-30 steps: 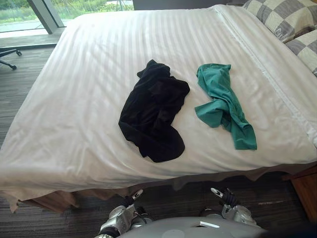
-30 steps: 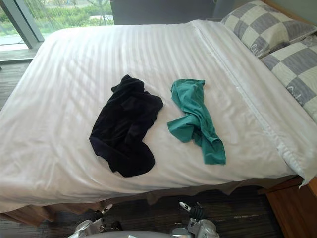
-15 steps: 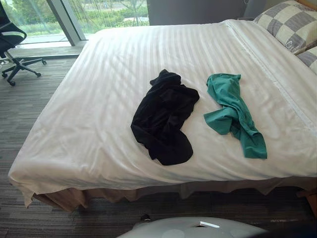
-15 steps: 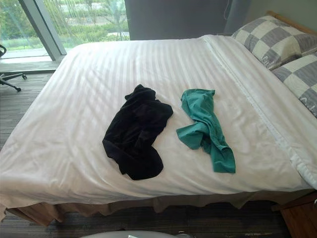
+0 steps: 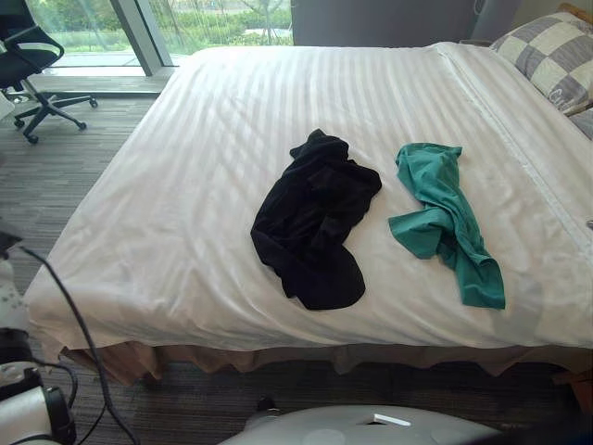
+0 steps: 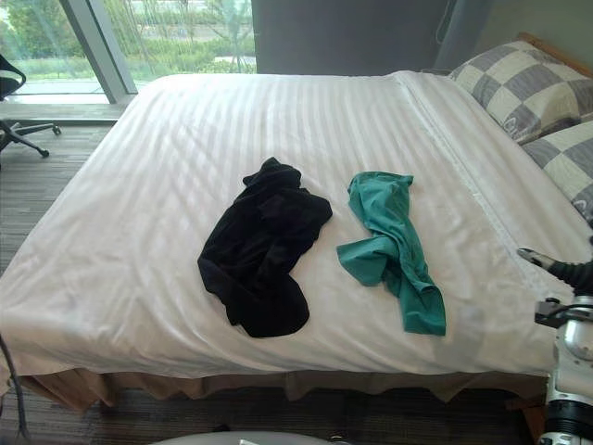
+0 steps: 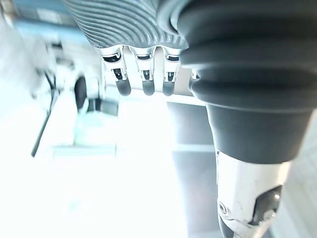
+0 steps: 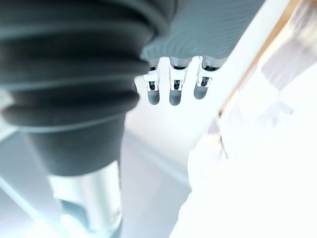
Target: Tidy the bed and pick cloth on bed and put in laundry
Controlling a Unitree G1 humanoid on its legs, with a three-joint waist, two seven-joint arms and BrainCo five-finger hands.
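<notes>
Bed: wide bed w/ white striped cover (image 5: 213, 139), fills most of the scene; cover lies fairly flat, light creases toward near-left corner.
Black cloth: crumpled black garment (image 5: 310, 218) on the cover, approx. mid-bed, slightly left of centre; long shape running from far-right to near-left, near end bunched in a rounded lump.
Teal cloth: crumpled teal-green garment (image 5: 443, 218), just right of the black one, apart from it w/ a strip of white cover between; far end broad, middle twisted, near end a flat strip pointing to near-right.
Both cloths: on the bed, in neither hand.
Pillows: two grey-and-white checked pillows at far-right, one (image 6: 523, 83) further back, the other (image 6: 565, 167) nearer, at the right edge.
Left hand: silver, dark-tipped fingers (image 7: 143, 79) side by side in a row, hanging loose, nothing between them and the thumb; touches no cloth.
Right hand: shows at near-right beside the bed's right edge (image 6: 556, 264), one dark tip pointing left over the cover's edge; in its wrist view fingers in a loose row, empty.
Floor: grey striped carpet (image 5: 56, 158) left of bed and along near side.
Chair: black office chair on castors (image 5: 32, 65), far-left, well apart from bed.
Window: floor-height glass (image 5: 222, 19) beyond the far-left, greenery outside.
</notes>
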